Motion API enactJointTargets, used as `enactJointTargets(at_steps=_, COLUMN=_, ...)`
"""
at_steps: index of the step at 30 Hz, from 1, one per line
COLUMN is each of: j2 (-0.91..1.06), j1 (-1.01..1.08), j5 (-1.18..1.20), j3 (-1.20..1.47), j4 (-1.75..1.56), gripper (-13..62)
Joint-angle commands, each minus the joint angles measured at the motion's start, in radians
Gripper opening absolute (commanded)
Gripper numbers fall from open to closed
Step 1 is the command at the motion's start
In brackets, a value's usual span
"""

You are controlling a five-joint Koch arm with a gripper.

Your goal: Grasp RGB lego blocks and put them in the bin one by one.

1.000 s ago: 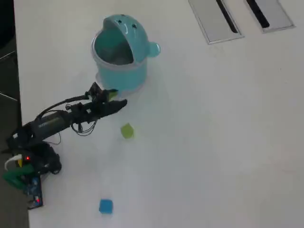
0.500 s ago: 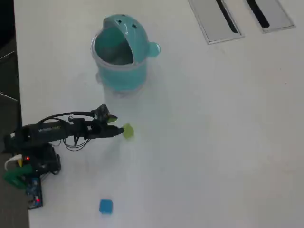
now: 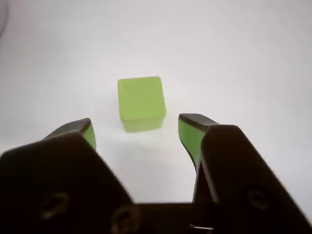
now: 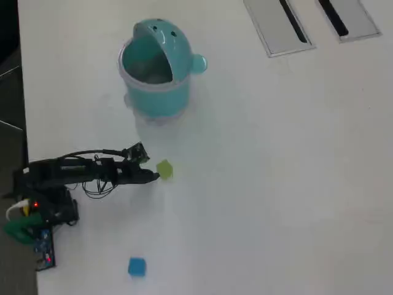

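A yellow-green block [image 3: 141,103] lies on the white table just ahead of my gripper [image 3: 139,127], whose two green-padded jaws stand open on either side of the gap below it, touching nothing. From overhead the same yellow-green block [image 4: 164,169] sits right at the tip of the gripper [image 4: 153,176]. A blue block [image 4: 137,267] rests near the bottom edge of the overhead view. The teal bin [image 4: 153,69] stands at the upper left with its domed lid swung back. No red block shows.
Two flat grey slotted panels [image 4: 279,26] are set into the table at the top right of the overhead view. The arm's base and cables [image 4: 37,209] sit at the table's left edge. White tabletop [image 4: 276,172] stretches to the right.
The arm swung away from the bin and dropped toward the yellow-green block; its tip now rests just left of the block in the overhead view. The blocks and bin stayed put.
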Motion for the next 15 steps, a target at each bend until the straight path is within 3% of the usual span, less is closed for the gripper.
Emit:
enactJointTargets(at_steps=1, j2=-0.011, j1=0.000, j5=0.008, j3=-0.028, j4=-0.084, gripper=31.8)
enactJointTargets(at_steps=15, j2=-0.140, j1=-0.043, j5=0.020, j3=-0.031, j4=-0.199, gripper=32.6)
